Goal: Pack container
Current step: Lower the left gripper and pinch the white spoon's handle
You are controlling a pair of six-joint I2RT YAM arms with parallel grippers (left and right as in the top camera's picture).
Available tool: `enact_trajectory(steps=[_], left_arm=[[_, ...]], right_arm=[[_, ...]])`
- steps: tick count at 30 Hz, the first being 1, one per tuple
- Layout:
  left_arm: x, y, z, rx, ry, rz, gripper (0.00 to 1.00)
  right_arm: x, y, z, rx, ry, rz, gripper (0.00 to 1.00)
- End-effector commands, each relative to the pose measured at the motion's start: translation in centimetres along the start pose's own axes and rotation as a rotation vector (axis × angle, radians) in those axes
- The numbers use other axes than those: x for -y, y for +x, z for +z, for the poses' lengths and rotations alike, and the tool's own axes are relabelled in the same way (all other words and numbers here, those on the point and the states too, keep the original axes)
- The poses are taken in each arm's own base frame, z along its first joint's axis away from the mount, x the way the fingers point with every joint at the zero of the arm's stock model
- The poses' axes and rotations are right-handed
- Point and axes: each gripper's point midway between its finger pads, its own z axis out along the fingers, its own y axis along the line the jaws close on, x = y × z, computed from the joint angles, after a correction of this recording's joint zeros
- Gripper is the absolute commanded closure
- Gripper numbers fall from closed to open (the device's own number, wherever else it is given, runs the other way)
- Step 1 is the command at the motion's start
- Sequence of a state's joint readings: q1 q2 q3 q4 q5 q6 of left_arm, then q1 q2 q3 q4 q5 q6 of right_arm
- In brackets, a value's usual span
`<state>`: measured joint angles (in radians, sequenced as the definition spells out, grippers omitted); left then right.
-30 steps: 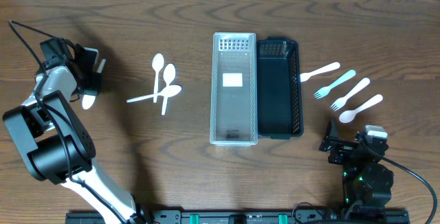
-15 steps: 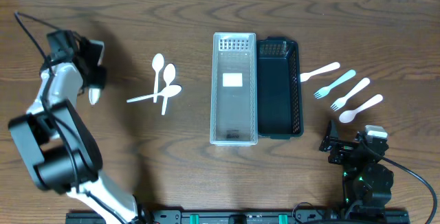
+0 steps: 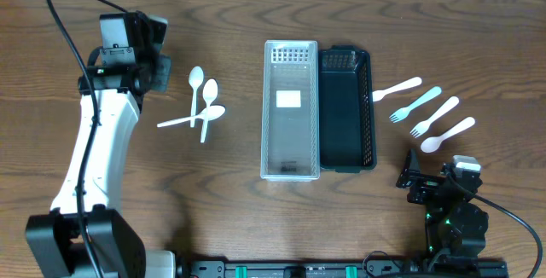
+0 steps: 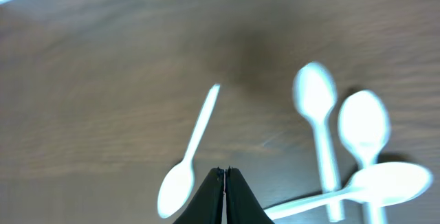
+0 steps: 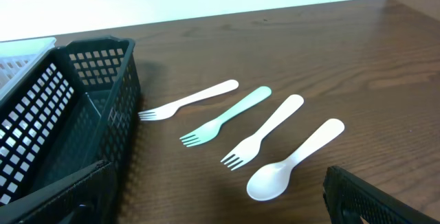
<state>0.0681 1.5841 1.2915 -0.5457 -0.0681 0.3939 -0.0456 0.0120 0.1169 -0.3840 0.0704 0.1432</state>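
My left gripper (image 4: 225, 171) is shut, and a white spoon (image 4: 199, 131) lies on the table below it; its bowl shows just left of the fingertips and its handle points away. In the overhead view the gripper (image 3: 159, 70) hovers left of three white spoons (image 3: 205, 103) that lie crossed on the table, and it hides the single spoon. A clear container (image 3: 290, 165) and a black basket (image 3: 345, 146) stand side by side mid-table. My right gripper (image 5: 220, 207) is open near the front right edge, close to the white spoon (image 5: 292, 162) lying there.
Right of the basket lie a white fork (image 3: 397, 89), a teal fork (image 3: 416, 104), another white fork (image 3: 435, 116) and a white spoon (image 3: 449, 133). A black cable (image 3: 60, 9) arcs above the left arm.
The left gripper closed at the far left edge, then lifted and swung up and right toward the three spoons. The right arm stayed still.
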Motion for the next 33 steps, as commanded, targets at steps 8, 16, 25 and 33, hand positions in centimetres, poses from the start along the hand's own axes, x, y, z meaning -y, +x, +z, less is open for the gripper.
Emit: enact_trajectory(steps=[8,16,25,33], left_arm=[[-8.0,9.8,8.1,-0.296,-0.113,0.038,0.51],[-6.6,11.9,12.0,-0.349,-0.043,0.082,0.38],[-4.9,14.1,13.6,-0.411,0.027,0.085,0.4],[-3.6,12.7,14.2,-0.331,0.102,0.066,0.44]], right_arm=[[0.3,0.0,0.0,0.005,0.013,-0.009,0.01],[0.3,0.0,0.0,0.005,0.013,-0.009,0.01],[0.3,0.0,0.0,0.005,0.013,-0.008,0.01],[0.3,0.0,0.0,0.004,0.013,-0.009,0.01]])
